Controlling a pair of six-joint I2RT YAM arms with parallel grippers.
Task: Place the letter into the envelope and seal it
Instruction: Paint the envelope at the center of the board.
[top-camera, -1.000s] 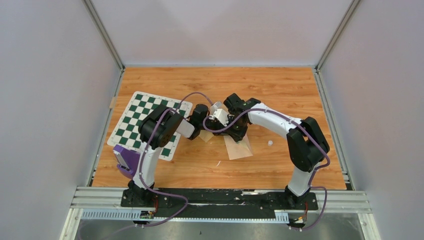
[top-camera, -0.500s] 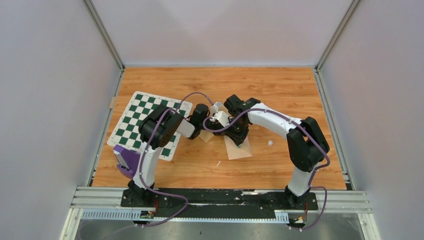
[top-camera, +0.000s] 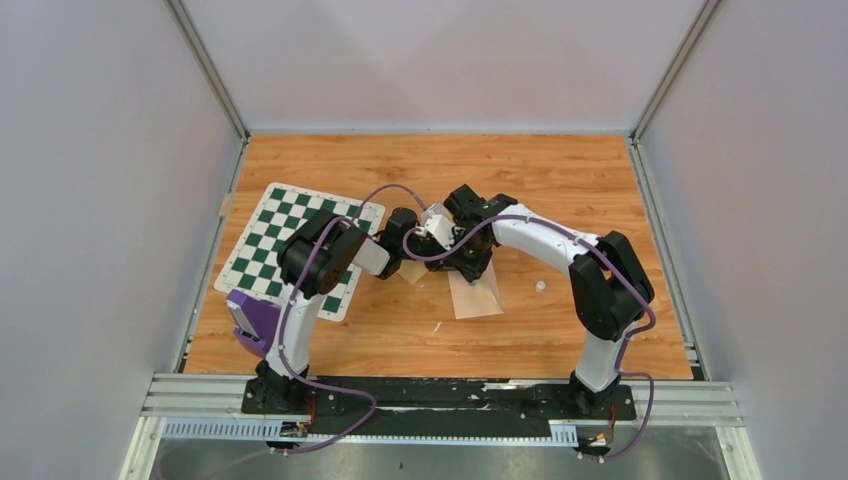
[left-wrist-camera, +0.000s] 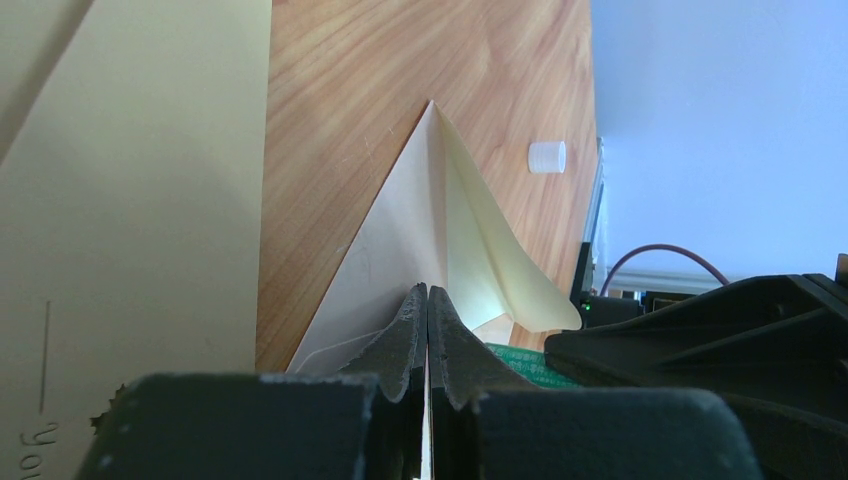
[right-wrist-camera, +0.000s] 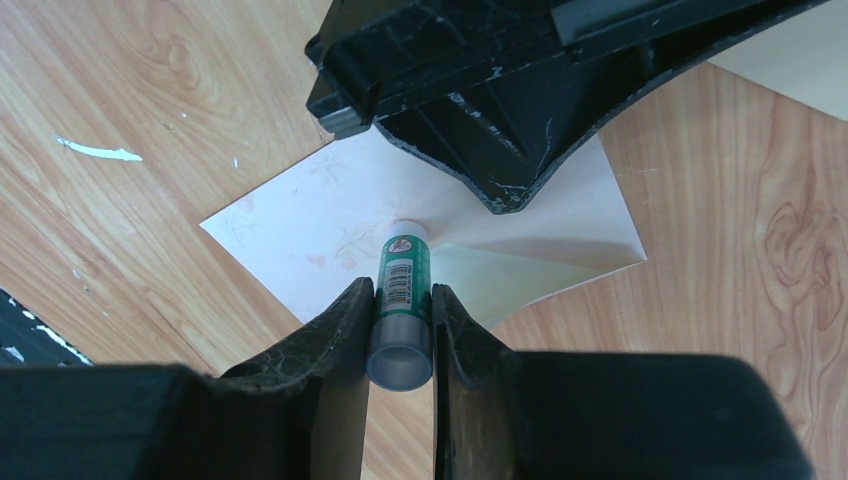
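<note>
**Item: envelope at the gluing stage, both claws engaged**

1. Envelope (top-camera: 478, 298). Cream with a faint flower print, lying flat on the table (top-camera: 560, 180) near its middle, at 6 o'clock of the two meeting wrists in the top view. One triangular part, judged to be the flap (left-wrist-camera: 440, 200), is raised off the wood.

2. Left claw (left-wrist-camera: 428, 300). Clenched tight on the thin edge of the flap. Purpose, as judged: to hold the flap up and steady so that its inner face is open to the glue.

3. Right claw (right-wrist-camera: 402, 300). Grasping a glue stick (right-wrist-camera: 404, 280) by the barrel, white tip forward. In the right wrist view the tip meets the paper just at 6 o'clock of the left claw's body. It is held low and slanted, presumably to wipe glue along the flap.

4. Letter. Not visible in any view. No bordered sheet lies on the table, so it is judged to be already inside the envelope, though this cannot be confirmed.

5. Cap (left-wrist-camera: 547, 157). Small and white, on the wood at 3 o'clock of the envelope and well apart from it. Probably the stick's own, set out of the way.

6. Tan sheet (left-wrist-camera: 130, 200). Plain, with some handwriting at its edge, at 9 o'clock of the flap in the left wrist view. Not in use.

7. Chessboard mat (top-camera: 270, 235). At 9 o'clock of the claws. Not in use.

Remaining, as judged: finish the glue pass, then fold the flap down and press.
</note>
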